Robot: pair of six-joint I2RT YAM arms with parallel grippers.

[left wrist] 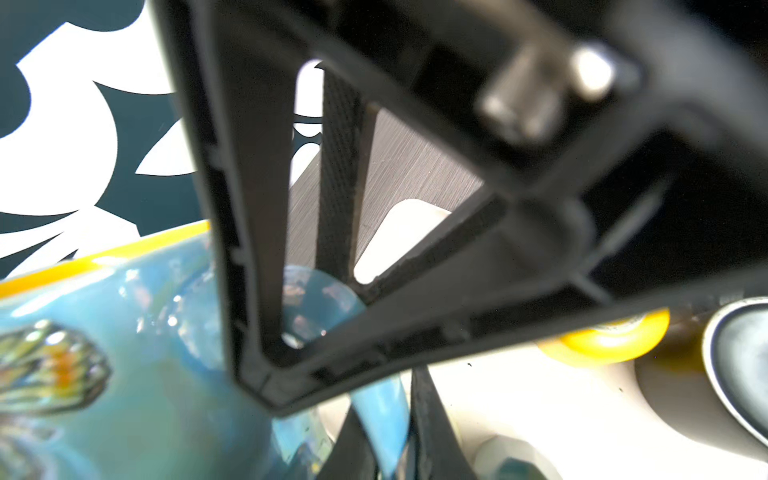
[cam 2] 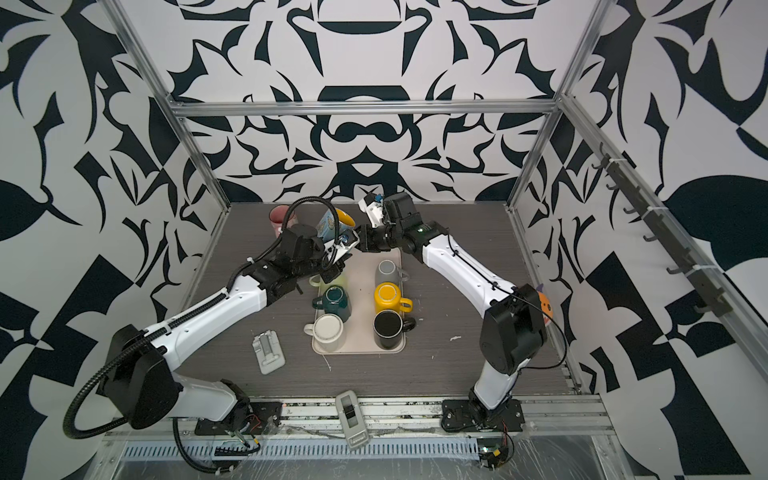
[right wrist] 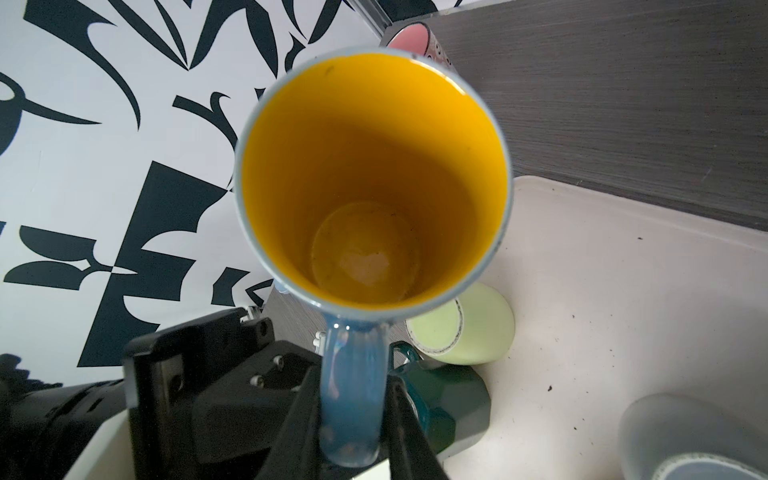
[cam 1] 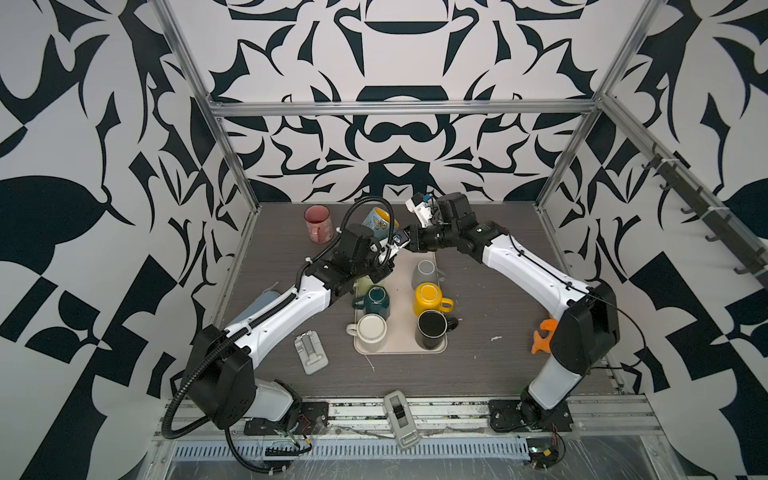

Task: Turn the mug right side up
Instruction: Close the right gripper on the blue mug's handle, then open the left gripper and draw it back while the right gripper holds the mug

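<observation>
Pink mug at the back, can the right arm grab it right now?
Probably not straight away. The butterfly mug, held up in the air, and the left arm's fingers hang between the right arm's fingers and the pink mug, so it would have to go around them.

The blue mug is glazed ceramic. Its outside is glossy, with bright highlights along the handle, and its yellow inside is smooth and duller toward the bottom. The jaws of the left gripper are matt black plastic; a jaw face in the blurred left wrist view seems finely textured, perhaps rubber. The surface is dark grey and matt, with a fine wood-like grain. The tray is cream, smooth and matt, flecked with dark specks. On it the yellow mug and teal mug shine, while the grey mug looks matt. The frame rails are brushed metal. The arm shells are glossy white plastic.
</observation>
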